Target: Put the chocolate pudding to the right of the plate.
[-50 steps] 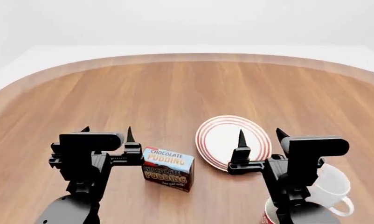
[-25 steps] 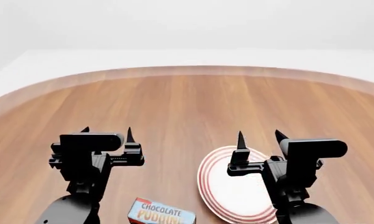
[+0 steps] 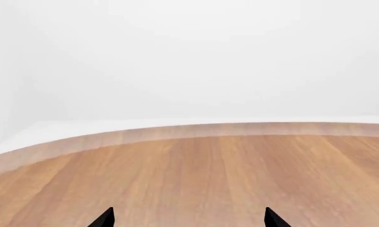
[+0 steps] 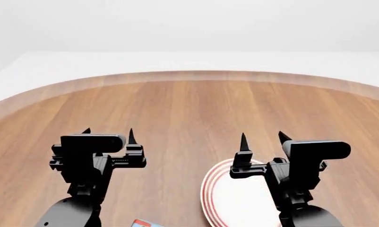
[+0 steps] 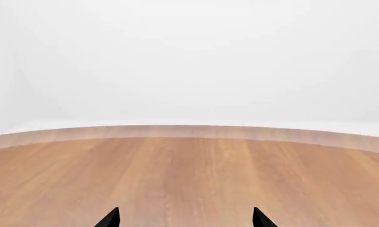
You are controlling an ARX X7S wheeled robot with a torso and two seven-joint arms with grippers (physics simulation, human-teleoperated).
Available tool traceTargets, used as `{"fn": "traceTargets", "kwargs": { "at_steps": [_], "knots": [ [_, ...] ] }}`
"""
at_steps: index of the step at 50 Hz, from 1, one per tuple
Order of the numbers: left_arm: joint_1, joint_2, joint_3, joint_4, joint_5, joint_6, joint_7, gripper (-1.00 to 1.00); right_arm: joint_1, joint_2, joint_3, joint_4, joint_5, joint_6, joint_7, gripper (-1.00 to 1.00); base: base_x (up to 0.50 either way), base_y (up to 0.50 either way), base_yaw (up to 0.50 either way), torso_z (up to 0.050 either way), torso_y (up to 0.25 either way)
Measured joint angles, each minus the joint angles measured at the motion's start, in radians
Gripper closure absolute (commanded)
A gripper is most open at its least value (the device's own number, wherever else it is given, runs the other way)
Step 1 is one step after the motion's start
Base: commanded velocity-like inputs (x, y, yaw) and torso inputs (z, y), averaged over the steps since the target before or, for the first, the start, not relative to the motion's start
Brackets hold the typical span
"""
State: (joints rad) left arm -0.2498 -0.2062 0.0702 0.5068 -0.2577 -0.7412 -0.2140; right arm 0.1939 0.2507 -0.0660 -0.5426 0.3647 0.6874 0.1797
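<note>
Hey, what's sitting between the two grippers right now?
Part of the plate, in the head view, between left gripper and right gripper.

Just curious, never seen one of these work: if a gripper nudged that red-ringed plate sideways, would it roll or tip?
The plate lies flat and low, so it probably slides, not tips. The smooth wooden table suggests little grip. Being round, it might spin if pushed off-centre.
</note>
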Motion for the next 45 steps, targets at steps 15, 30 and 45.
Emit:
{"fn": "traceTargets", "kwargs": {
  "at_steps": [15,30,45],
  "knots": [
    [0.002,-0.005,0.006,-0.007,-0.005,0.006,-0.007,-1.00,0.008,0.011,-0.016,-0.009,0.003,0.018,0.009,-1.00,-0.15,0.00,0.00,0.000,0.000],
    [0.000,-0.013,0.009,-0.012,-0.010,0.011,-0.013,-1.00,0.088,0.073,-0.016,-0.162,0.090,0.295,0.034,-1.00,0.00,0.00,0.00,0.000,0.000],
    [-0.004,-0.019,0.014,-0.025,-0.010,0.022,-0.020,-1.00,0.251,0.149,0.038,-0.268,0.379,0.731,0.055,-1.00,0.00,0.00,0.00,0.000,0.000]
  ]
}}
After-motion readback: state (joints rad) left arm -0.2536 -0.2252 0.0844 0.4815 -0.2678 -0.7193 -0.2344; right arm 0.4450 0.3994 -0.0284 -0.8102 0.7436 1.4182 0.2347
